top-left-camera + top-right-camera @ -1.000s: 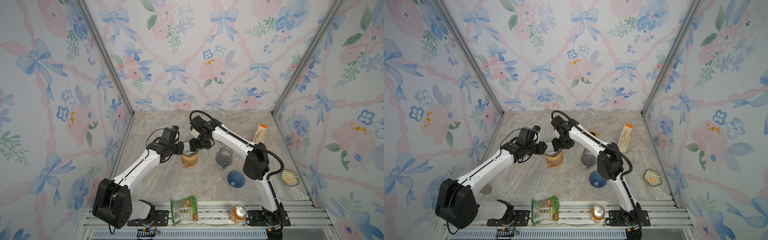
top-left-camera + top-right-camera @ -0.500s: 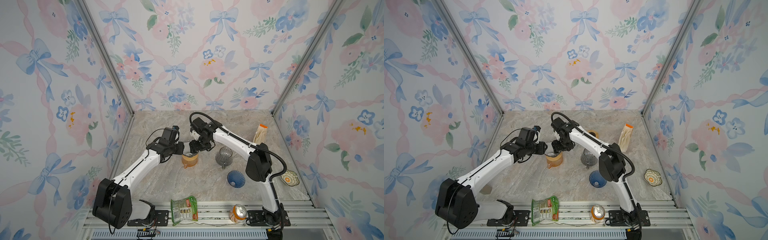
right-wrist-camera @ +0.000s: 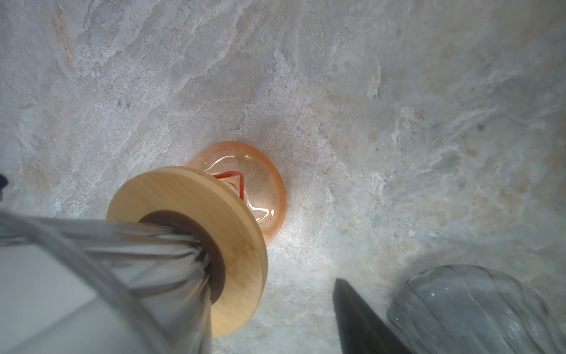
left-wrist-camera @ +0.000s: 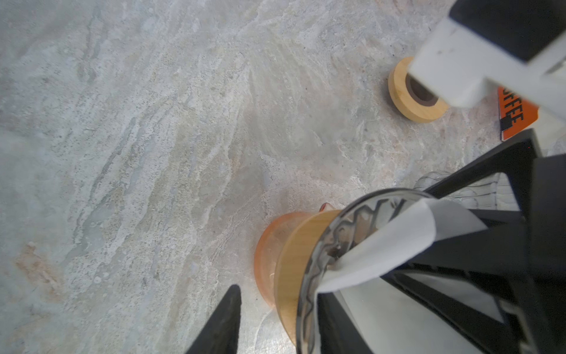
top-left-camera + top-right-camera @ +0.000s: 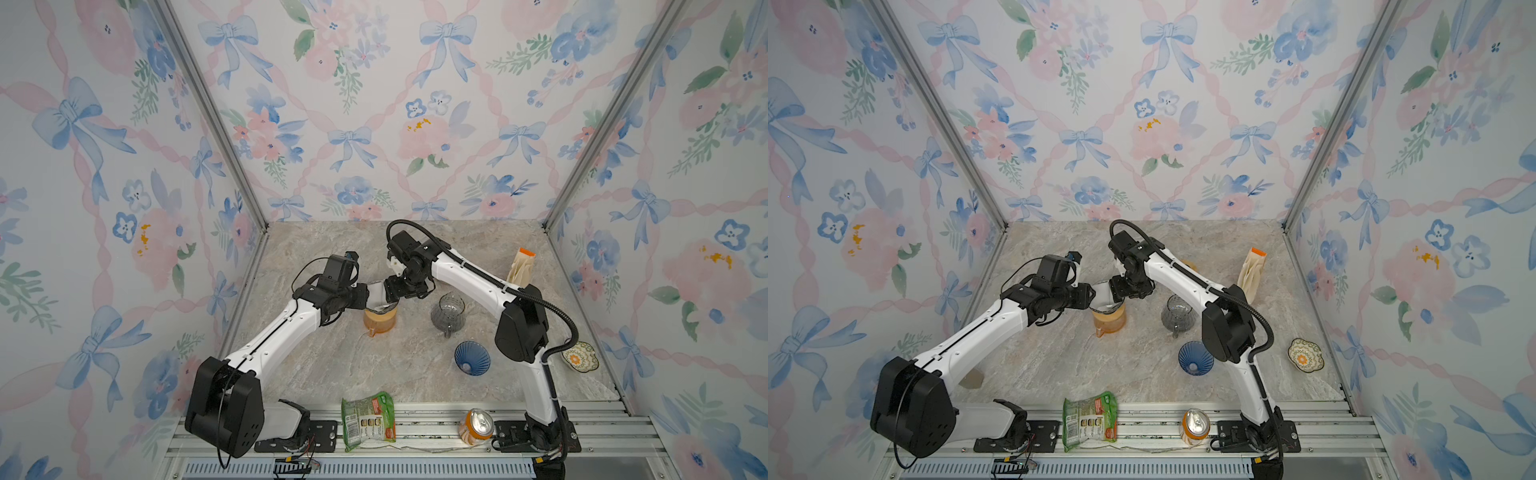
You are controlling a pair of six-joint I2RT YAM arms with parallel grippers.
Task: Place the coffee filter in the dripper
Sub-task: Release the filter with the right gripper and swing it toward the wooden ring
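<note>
Little is changed in the last second: the right gripper (image 5: 392, 291) is edged slightly right. The coffee filter (image 5: 375, 290) is stood in the dripper (image 5: 383, 308), still protruding. The fingers of the right and left gripper (image 5: 368, 297) are held apart, so seating is judged unfinished.

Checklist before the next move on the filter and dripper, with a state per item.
1. Dripper upright, wooden collar on the orange carafe: ok.
2. Filter seated: not ok; in a top view it stands well above the rim.
3. Filter free of the right hand: not ok; the left wrist view shows it lying against that hand.
4. Left hand clear: not ok; its fingers straddle the dripper's rim.
5. Right hand's outer finger clear of the grey glass jug: ok, a gap shows.
6. Filter fully opened: cannot tell.
</note>
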